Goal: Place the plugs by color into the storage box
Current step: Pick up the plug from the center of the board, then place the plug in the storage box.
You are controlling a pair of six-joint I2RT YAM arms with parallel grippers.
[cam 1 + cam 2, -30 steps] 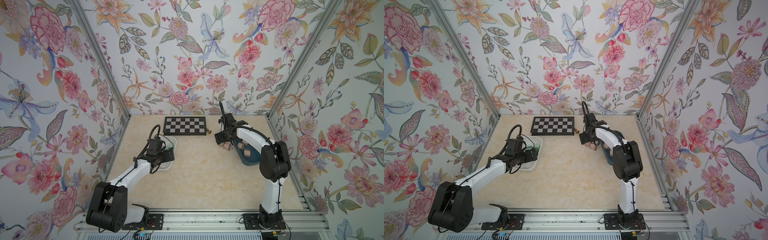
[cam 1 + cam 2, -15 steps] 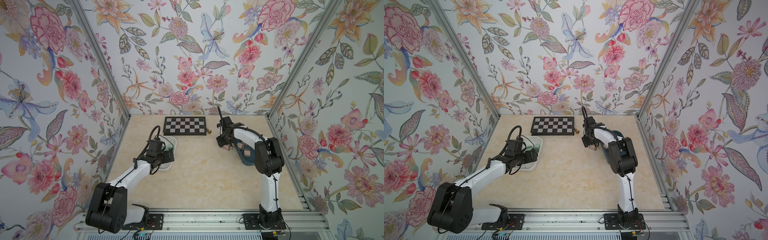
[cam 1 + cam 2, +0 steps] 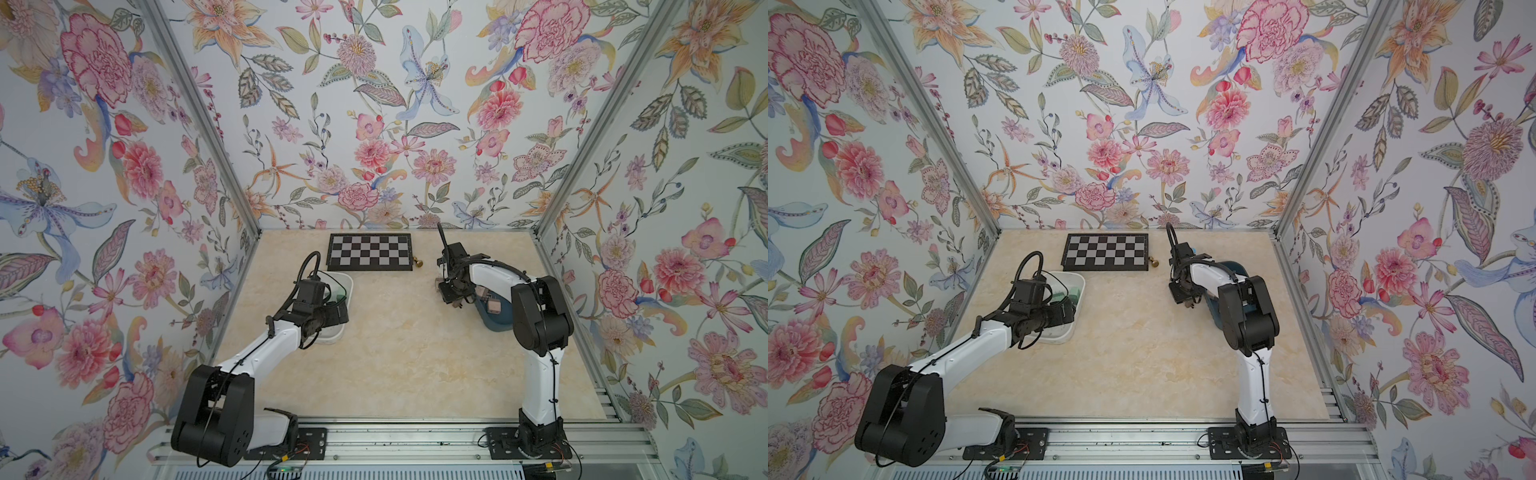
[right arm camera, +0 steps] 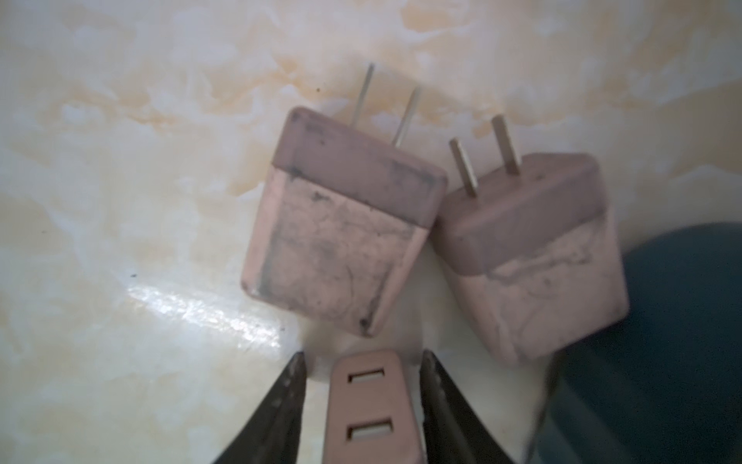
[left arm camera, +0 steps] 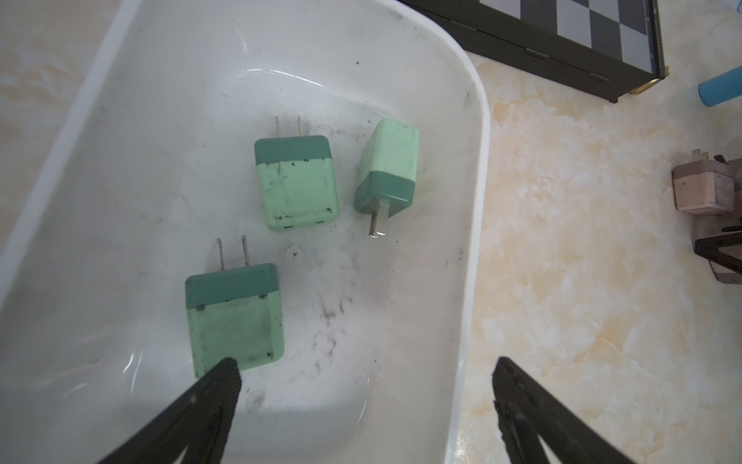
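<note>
Plugs (image 5: 296,182): three scuffed mint-green plastic cubes with thin metal prongs lie in the glossy white storage box (image 5: 482,168), below the left end effector (image 5: 365,363), which is spread wide. Two grimy pink-beige plugs (image 4: 341,225) touch on the marbled desk (image 4: 120,160). A third plug (image 4: 369,405) sits between the right end effector (image 4: 363,353) fingers; whether it is clamped is unclear. The right wrist has sunk slightly since a second ago.

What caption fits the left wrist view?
Three green plugs lie in the white bin, with the left gripper open over them.
</note>
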